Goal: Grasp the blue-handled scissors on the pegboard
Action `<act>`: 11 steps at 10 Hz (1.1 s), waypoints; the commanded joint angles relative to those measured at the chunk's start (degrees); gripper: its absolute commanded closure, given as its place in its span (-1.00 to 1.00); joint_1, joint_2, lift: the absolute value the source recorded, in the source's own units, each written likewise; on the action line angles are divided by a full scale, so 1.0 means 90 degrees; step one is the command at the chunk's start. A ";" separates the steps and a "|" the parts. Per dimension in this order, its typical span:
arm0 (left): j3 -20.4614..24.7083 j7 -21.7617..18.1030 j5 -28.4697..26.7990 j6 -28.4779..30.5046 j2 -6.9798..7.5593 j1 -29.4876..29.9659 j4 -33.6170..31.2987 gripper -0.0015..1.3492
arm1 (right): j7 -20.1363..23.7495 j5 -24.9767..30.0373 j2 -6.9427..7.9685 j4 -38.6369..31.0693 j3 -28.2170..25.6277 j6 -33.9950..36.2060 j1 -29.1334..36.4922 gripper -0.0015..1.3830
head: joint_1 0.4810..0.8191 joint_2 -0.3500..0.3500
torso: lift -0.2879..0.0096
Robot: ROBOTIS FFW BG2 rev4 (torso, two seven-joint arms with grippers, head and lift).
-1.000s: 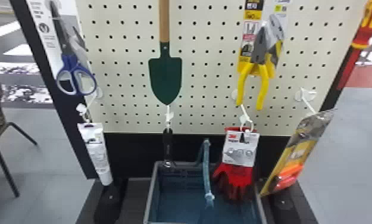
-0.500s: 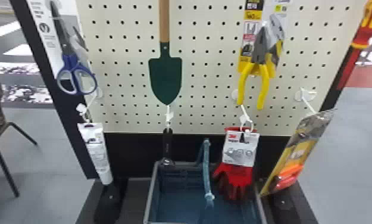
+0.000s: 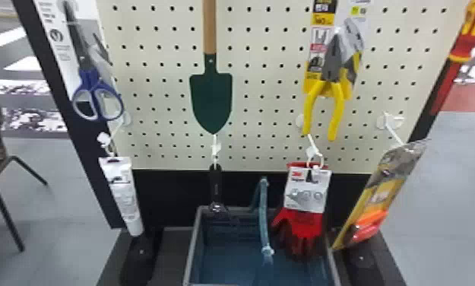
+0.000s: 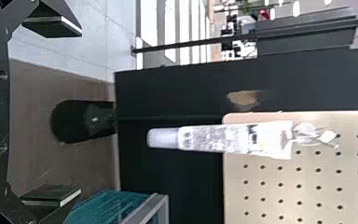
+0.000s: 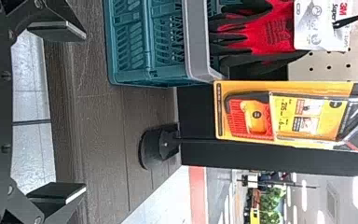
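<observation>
The blue-handled scissors hang in their card pack at the upper left corner of the pegboard, handles down, untouched. Just below them a white tube dangles from a hook. To their right hang a green trowel, yellow pliers, red gloves and a yellow pack, above a blue-green crate. The left claw faces the tube, fingers spread wide and empty. The right claw, likewise spread and empty, faces the yellow pack.
</observation>
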 commanded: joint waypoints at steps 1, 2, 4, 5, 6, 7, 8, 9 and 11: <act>0.0213 -0.0045 -0.0046 0.0317 -0.0028 -0.0197 -0.0358 -0.82 | 0.0044 0.0010 0.0003 0.0000 0.0000 0.0044 0.0000 -0.77 | -0.60 0.00 | 0.26; 0.0379 -0.0211 -0.0085 0.0502 -0.0028 -0.0320 -0.0577 -0.82 | 0.0103 0.0030 0.0003 0.0000 0.0000 0.0074 0.0000 -0.77 | -0.60 0.00 | 0.26; 0.0769 -0.0875 -0.0095 0.0893 -0.0028 -0.0758 -0.0827 -0.82 | 0.0151 0.0030 0.0003 0.0016 0.0010 0.0113 0.0000 -0.77 | -0.60 0.00 | 0.26; 0.0916 -0.1090 -0.0144 0.1117 -0.0028 -0.0935 -0.0999 -0.82 | 0.0161 0.0030 0.0003 0.0016 0.0010 0.0113 0.0000 -0.77 | -0.60 0.00 | 0.26; 0.1052 -0.1314 -0.0134 0.1361 -0.0028 -0.1140 -0.1124 -0.82 | 0.0161 0.0030 0.0003 0.0016 0.0010 0.0113 0.0000 -0.77 | -0.60 0.00 | 0.26; 0.1189 -0.1578 -0.0144 0.1654 -0.0028 -0.1386 -0.1233 -0.82 | 0.0161 0.0030 0.0003 0.0016 0.0010 0.0113 0.0000 -0.77 | -0.60 0.00 | 0.26; 0.1326 -0.1939 -0.0192 0.2055 -0.0028 -0.1756 -0.1374 -0.82 | 0.0161 0.0030 0.0003 0.0016 0.0010 0.0123 0.0000 -0.77 | -0.60 0.00 | 0.26; 0.1404 -0.2144 -0.0319 0.2358 0.0028 -0.2097 -0.1530 -0.82 | 0.0161 0.0030 0.0003 0.0016 0.0010 0.0123 0.0000 -0.77 | -0.60 0.00 | 0.26; 0.1492 -0.2398 -0.0436 0.2738 0.0253 -0.2562 -0.1593 -0.82 | 0.0161 0.0030 0.0013 0.0016 0.0010 0.0123 -0.0014 -0.77 | -0.60 0.00 | 0.26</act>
